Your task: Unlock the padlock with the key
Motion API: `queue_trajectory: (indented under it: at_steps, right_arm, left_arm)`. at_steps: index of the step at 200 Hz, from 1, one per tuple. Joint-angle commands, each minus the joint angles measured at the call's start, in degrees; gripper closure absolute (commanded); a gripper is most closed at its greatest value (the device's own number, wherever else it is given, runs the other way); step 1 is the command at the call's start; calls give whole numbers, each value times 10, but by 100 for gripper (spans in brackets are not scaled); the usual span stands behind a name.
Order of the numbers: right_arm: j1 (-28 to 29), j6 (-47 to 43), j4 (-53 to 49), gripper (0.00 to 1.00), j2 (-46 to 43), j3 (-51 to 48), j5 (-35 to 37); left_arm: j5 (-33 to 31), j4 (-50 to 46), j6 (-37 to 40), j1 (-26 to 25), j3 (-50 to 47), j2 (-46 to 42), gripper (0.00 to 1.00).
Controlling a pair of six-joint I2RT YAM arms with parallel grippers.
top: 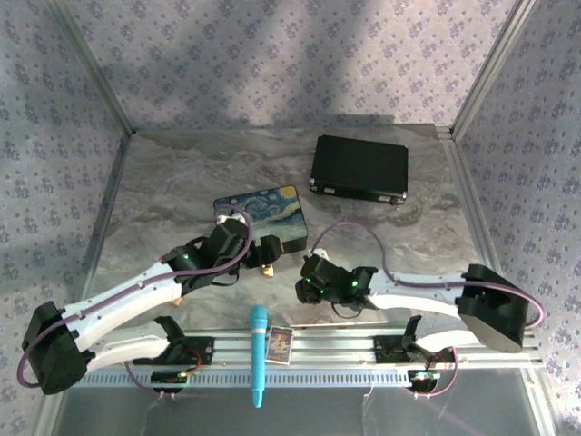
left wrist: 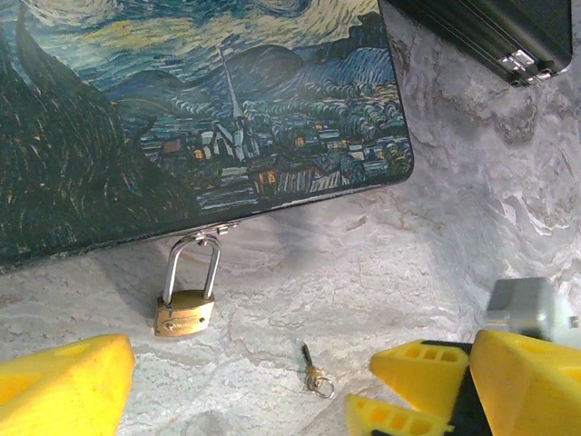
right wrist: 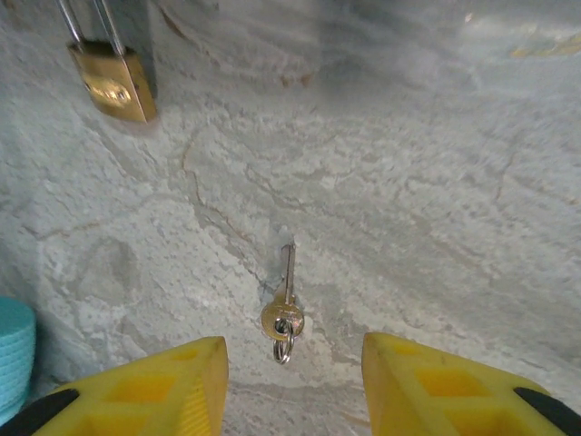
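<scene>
We see a padlock (left wrist: 184, 313) with a polished brass body, glossy, and a shackle (left wrist: 171, 272) of bright, silvery metal. The key (right wrist: 287, 286) is pale, smooth metal with a brassy head and a thin wire ring. The table (left wrist: 436, 254) looks like grey veined stone, matt and slightly rough. The box (left wrist: 182, 118) bears a painted print with a soft sheen. The case (left wrist: 472, 23) is black and ribbed, with shiny metal corners. The fingers (right wrist: 154, 391) of the right gripper (right wrist: 292, 343) look like matt yellow plastic.

Jaws gape on left pincer (left wrist: 272, 395) and right pincer (right wrist: 295, 400).
</scene>
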Motion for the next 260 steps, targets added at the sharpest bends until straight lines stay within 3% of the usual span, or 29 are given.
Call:
queue_trajectory:
  at_steps: [1, 93, 142, 167, 204, 233, 260]
  right_arm:
    - [13, 24, 14, 56, 29, 18, 25]
    - [23, 25, 11, 79, 84, 38, 9]
    - [40, 48, -16, 81, 98, 43, 27]
    - [40, 46, -9, 94, 108, 43, 21]
    - [29, 29, 6, 100, 76, 27, 19]
    - [-11, -31, 30, 100, 15, -2, -10]
    - [-60, -113, 55, 100, -34, -22, -73]
  left_arm:
    - [-19, 0, -16, -5, 0, 0, 6]
    - [-32, 0, -35, -9, -23, -21, 7]
    - [-37, -7, -40, -9, -29, -26, 7]
    - [-41, -7, -45, -9, -33, -29, 7]
    - [-39, 5, -53, -10, -34, -23, 15]
    - [-21, 51, -90, -14, -39, -7, 21]
    - [7, 189, -193, -24, -72, 7, 24]
